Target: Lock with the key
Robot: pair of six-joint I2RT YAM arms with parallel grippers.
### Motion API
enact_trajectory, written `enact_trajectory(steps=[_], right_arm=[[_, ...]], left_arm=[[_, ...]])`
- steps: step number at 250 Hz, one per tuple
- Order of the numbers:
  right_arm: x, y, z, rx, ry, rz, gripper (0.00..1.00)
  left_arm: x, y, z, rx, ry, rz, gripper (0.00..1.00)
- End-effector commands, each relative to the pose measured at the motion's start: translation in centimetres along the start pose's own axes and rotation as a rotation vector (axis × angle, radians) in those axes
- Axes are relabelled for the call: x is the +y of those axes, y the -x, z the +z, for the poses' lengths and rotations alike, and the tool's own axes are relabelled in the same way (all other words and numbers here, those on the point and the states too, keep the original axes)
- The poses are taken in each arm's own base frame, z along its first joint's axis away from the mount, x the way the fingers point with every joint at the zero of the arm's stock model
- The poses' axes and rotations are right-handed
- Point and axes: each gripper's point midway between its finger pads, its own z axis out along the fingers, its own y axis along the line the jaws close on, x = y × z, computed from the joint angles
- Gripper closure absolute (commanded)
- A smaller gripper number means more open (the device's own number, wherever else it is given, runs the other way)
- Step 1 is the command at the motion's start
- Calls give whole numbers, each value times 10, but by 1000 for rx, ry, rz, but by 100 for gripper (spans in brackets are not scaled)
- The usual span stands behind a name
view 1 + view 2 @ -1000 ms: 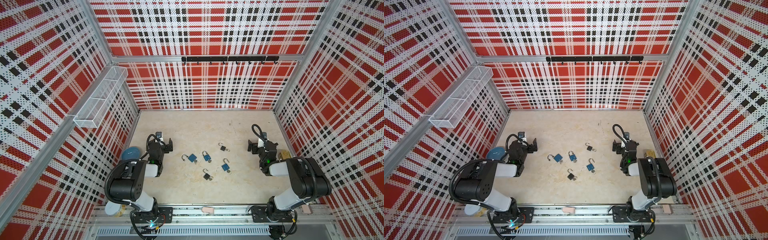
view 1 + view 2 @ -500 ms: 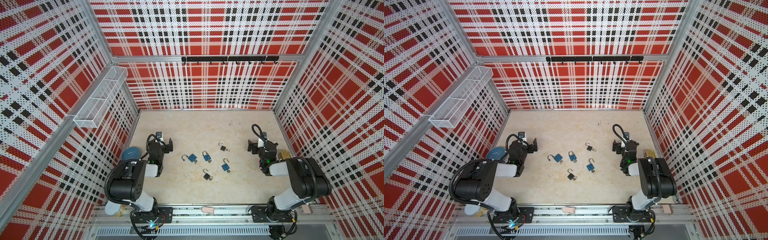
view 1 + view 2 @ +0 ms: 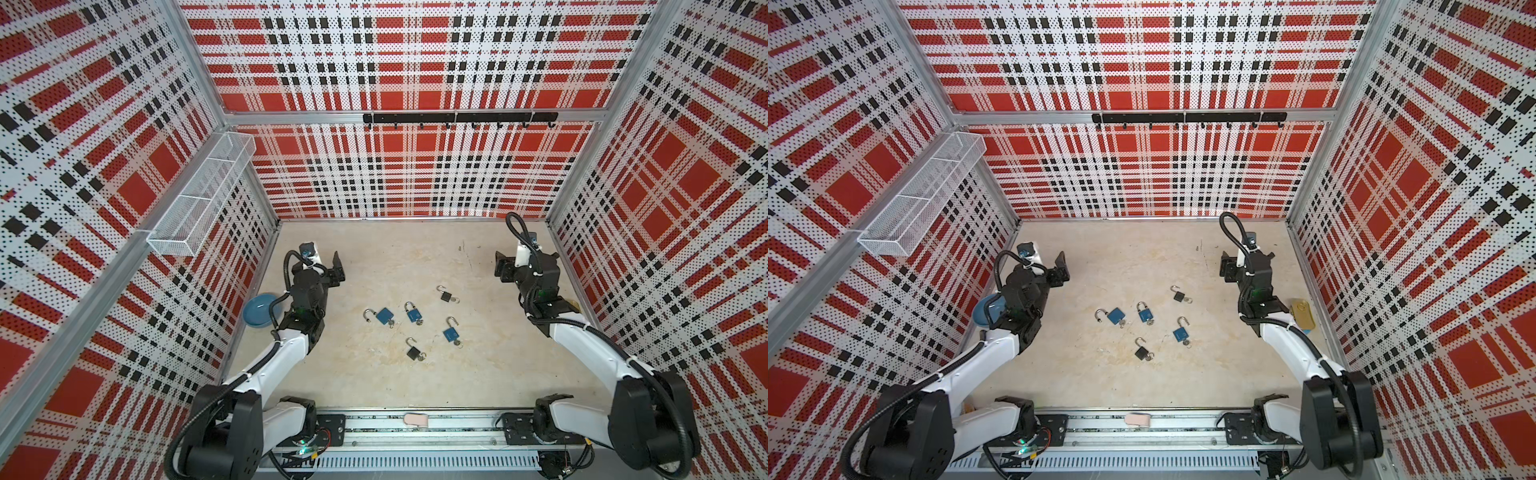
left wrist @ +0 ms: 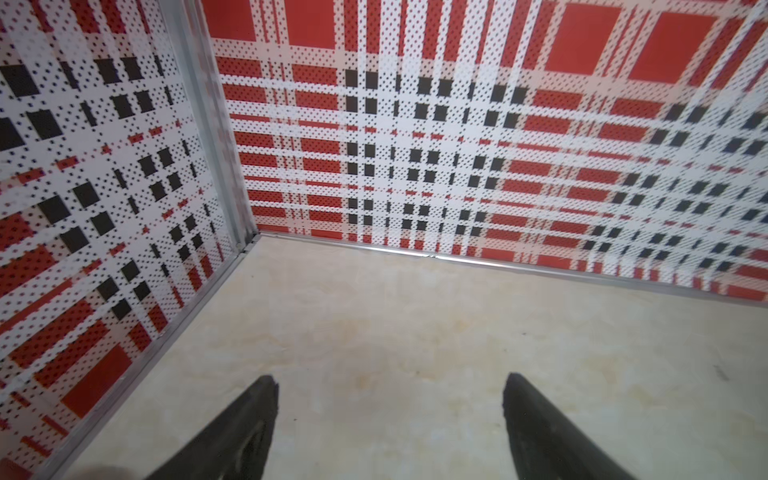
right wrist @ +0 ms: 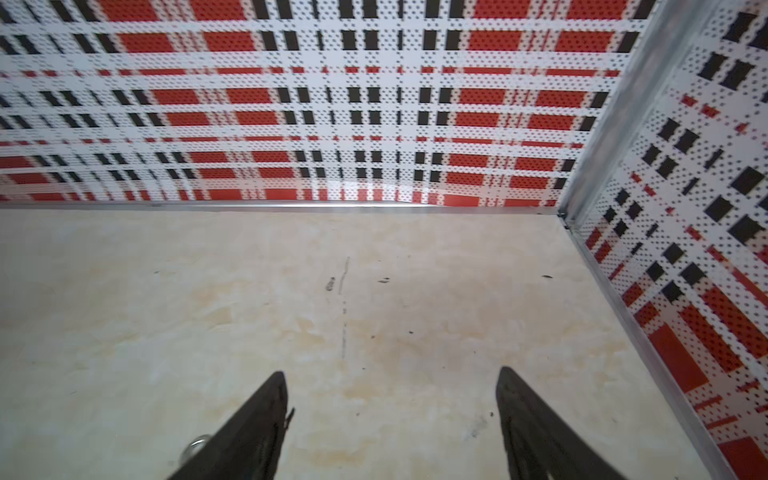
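Note:
Several small padlocks lie loose mid-floor in both top views, each with a key in its base. Three are blue (image 3: 384,316) (image 3: 414,316) (image 3: 450,334) and two black (image 3: 445,296) (image 3: 413,353). Most shackles stand swung open; the middle blue one's looks closed. My left gripper (image 3: 335,271) hovers open to their left near the wall, holding nothing. My right gripper (image 3: 504,268) is open and empty on the right. The left wrist view shows only bare floor between the fingertips of the left gripper (image 4: 388,378). In the right wrist view, a padlock's shackle (image 5: 196,444) peeks beside the right gripper (image 5: 391,372).
A blue bowl (image 3: 261,311) sits by the left wall behind my left arm. A gold tin (image 3: 1302,314) lies by the right wall beside my right arm. A wire basket (image 3: 199,203) hangs on the left wall and a hook rail (image 3: 459,118) on the back wall.

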Motion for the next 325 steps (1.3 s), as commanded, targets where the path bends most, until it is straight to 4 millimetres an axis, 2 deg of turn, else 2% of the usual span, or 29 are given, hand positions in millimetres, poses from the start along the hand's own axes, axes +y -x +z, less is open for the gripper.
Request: enact_trajectory(steps=[1,16,19,31,56,96,136,188,218,251,254,264,325], right_arm=[[30,-63,-18,273,56,-38,24],[46,-70,-29,307,70,-71,27],[49,-73,-30,314,80,-75,27],[67,-83,-38,346,130,-86,27],[86,-107,-50,420,172,-123,29],[113,-146,-67,539,255,-163,28],[135,-171,-80,613,340,-170,29],[153,-199,-84,682,368,-192,32],[160,-211,-83,724,376,-206,38],[163,-217,-81,748,365,-235,41],[163,-218,-80,750,367,-236,41],[165,-219,-80,756,371,-239,41],[169,-220,-74,769,343,-271,47]], left_arm=[[-23,-43,-9,226,-38,-79,15],[-31,-44,-11,275,-50,-81,19],[-42,-46,-15,288,-76,-74,20],[-53,-48,-20,324,-101,-65,21],[-64,-52,-31,371,-112,-57,16],[-64,-52,-47,378,-117,-80,15],[-58,-48,-58,358,-116,-92,13],[-45,-45,-64,351,-98,-111,11],[-34,-48,-63,359,-89,-171,11],[-29,-52,-65,360,-98,-216,11],[-21,-51,-63,354,-78,-226,11],[-18,-52,-64,354,-72,-235,11],[-12,-59,-65,360,-66,-250,11]])
